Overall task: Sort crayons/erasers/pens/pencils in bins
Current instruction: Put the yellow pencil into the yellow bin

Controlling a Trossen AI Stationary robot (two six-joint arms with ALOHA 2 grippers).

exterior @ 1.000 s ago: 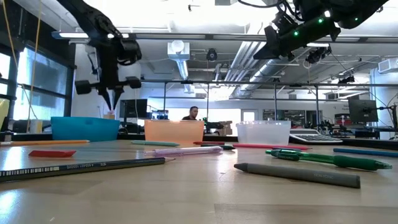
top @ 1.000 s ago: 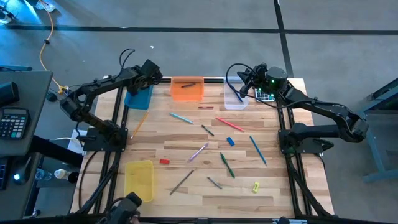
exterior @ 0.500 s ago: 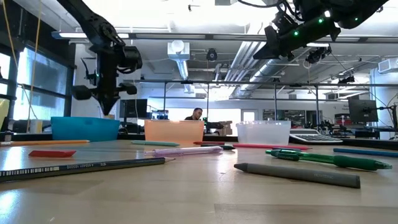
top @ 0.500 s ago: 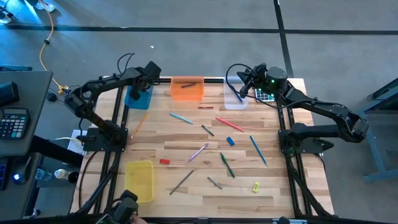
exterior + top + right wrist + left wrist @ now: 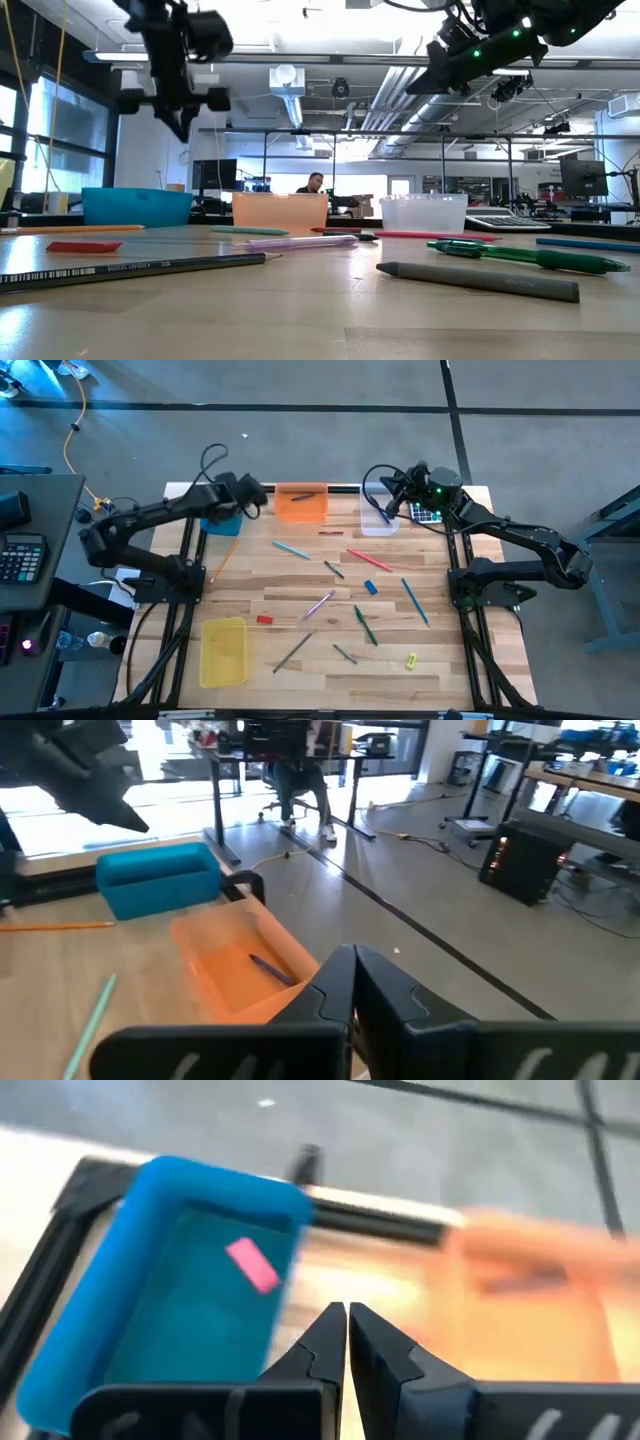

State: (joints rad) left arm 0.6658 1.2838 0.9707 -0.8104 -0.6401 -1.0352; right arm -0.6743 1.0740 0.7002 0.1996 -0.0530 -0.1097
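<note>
A pink eraser (image 5: 252, 1266) lies alone on the floor of the blue bin (image 5: 212, 520), which sits at the table's far left corner beside the orange bin (image 5: 301, 502). The orange bin holds one dark stick (image 5: 270, 969). The left gripper (image 5: 347, 1318) hangs above the gap between these two bins, its fingers pressed together with nothing between them. The clear bin (image 5: 377, 518) stands further right on the far edge, with a grey calculator (image 5: 428, 515) just beside it. The right gripper (image 5: 353, 958) hovers over the clear bin, fingers closed and empty.

The middle of the wooden table (image 5: 300, 585) is littered: a teal pen (image 5: 291, 549), a red pencil (image 5: 368, 559), a blue pen (image 5: 414, 601), a green pen (image 5: 365, 625), a pinkish pencil (image 5: 319, 604), a dark pencil (image 5: 292, 652), a grey crayon (image 5: 345, 654), a small red eraser (image 5: 264, 619). An orange pencil (image 5: 224, 559) lies near the left edge, just in front of the blue bin. The yellow bin (image 5: 223, 651) occupies the near left corner. The near right corner has open wood apart from one small yellow piece (image 5: 411, 659).
</note>
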